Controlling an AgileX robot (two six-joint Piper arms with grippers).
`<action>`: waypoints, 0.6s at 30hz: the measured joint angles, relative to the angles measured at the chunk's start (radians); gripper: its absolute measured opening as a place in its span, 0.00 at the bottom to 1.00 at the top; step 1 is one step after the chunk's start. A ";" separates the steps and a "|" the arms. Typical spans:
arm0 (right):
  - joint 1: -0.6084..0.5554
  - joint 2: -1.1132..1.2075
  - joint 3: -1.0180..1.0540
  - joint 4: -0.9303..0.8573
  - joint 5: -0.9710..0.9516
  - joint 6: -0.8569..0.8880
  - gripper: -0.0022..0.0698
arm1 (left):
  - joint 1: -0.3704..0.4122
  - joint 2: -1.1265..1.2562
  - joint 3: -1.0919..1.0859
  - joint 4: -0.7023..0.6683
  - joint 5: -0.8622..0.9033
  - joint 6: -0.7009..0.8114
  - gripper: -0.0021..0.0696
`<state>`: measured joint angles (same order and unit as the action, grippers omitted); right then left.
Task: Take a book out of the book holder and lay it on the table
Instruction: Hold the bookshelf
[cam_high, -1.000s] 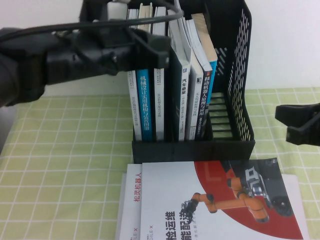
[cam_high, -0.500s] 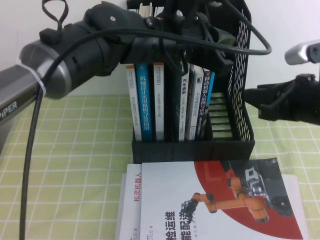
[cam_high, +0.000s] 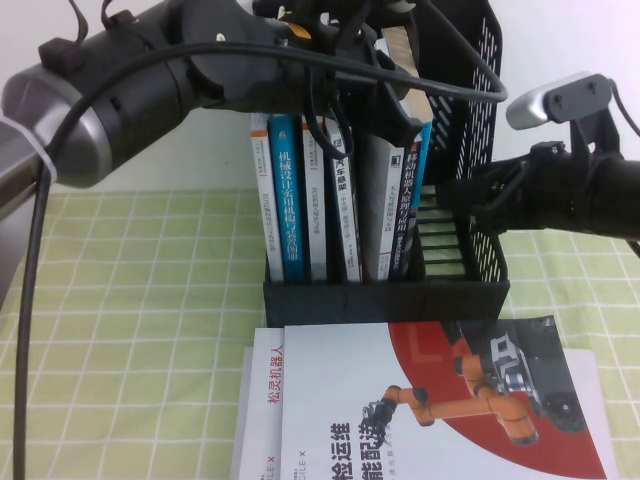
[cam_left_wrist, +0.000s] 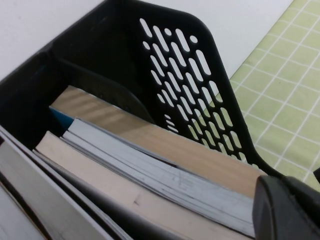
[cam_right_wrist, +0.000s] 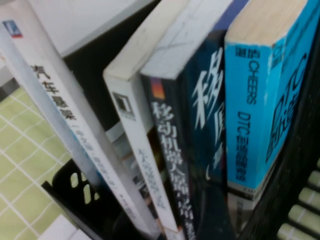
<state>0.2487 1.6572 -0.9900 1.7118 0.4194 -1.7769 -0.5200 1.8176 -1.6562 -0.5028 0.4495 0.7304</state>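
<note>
Standing book (cam_high: 420, 150) beside right gripper (cam_high: 450, 195) fingers

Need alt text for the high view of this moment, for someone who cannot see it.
A black book holder full of upright books stands on a green checked table. The left hand reaches over the book tops while the right hand comes in at the blue-spined book. A white-and-red robot-arm book lies in front.
</note>
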 joint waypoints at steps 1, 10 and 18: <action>0.000 0.007 -0.007 0.000 0.001 -0.013 0.65 | 0.000 0.000 0.000 0.014 0.000 -0.009 0.03; 0.002 0.036 -0.099 0.000 0.001 -0.084 0.66 | 0.000 0.000 0.000 0.046 0.003 -0.033 0.03; 0.030 0.110 -0.178 0.000 0.000 -0.112 0.66 | 0.000 0.000 -0.002 0.048 0.008 -0.045 0.03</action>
<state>0.2788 1.7669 -1.1681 1.7118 0.4195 -1.8894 -0.5200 1.8176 -1.6581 -0.4546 0.4579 0.6850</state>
